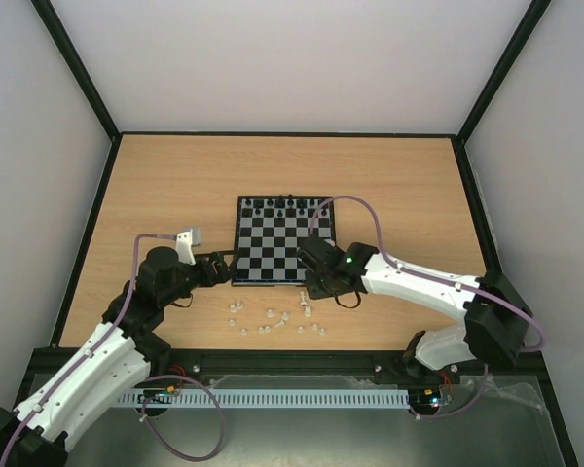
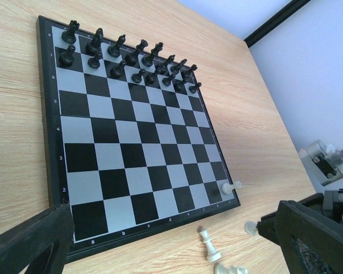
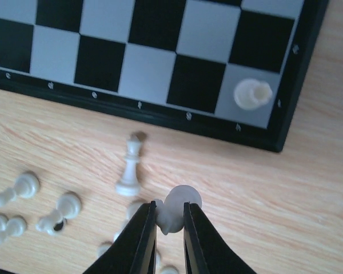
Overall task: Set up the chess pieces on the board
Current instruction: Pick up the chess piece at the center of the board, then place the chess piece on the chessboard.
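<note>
The board [image 1: 283, 249] lies mid-table with black pieces along its far rows. My right gripper [image 3: 170, 220] hovers over the wood just off the board's near right corner, shut on a small white chess piece [image 3: 181, 206]. One white piece [image 3: 252, 94] stands on the near right corner square. A taller white piece [image 3: 130, 167] lies on the table beside the held one. My left gripper [image 1: 220, 268] is wide open with nothing between its fingers [image 2: 37, 244], at the board's near left corner. The same corner piece [image 2: 231, 186] and tall piece [image 2: 209, 246] show in the left wrist view.
Several loose white pieces [image 1: 271, 319] are scattered on the wood between the board and the near table edge. More of them [image 3: 24, 186] lie left of my right gripper. Black pieces [image 2: 131, 57] fill the board's two far rows.
</note>
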`<control>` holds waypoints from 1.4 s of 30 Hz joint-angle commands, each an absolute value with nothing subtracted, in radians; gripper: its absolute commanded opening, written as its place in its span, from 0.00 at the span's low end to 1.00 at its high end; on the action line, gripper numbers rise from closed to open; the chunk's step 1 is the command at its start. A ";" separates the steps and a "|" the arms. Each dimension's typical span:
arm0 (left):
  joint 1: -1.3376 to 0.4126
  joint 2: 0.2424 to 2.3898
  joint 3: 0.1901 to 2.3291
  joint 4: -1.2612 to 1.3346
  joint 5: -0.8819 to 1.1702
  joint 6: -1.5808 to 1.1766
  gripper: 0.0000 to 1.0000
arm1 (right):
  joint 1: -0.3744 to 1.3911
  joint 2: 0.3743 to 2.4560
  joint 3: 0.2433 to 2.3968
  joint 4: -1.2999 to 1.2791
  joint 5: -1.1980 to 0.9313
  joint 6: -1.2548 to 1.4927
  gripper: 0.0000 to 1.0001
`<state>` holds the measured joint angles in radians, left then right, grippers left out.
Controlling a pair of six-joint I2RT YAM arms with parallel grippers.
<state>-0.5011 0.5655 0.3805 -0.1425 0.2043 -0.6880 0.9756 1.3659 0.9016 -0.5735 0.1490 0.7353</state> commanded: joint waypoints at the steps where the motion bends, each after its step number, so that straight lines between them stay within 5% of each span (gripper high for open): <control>1: -0.505 0.550 0.384 -0.155 0.192 -0.686 0.99 | 0.967 1.448 0.990 -0.647 0.189 0.664 0.15; 42: -0.505 0.570 0.391 -0.156 0.174 -0.685 0.99 | 0.764 1.621 0.999 -0.444 0.034 0.496 0.16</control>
<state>-0.5011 0.5697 0.3805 -0.1497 0.1783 -0.6880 0.7712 1.6035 1.0195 -0.4397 0.0483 0.5110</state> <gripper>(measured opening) 0.991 0.159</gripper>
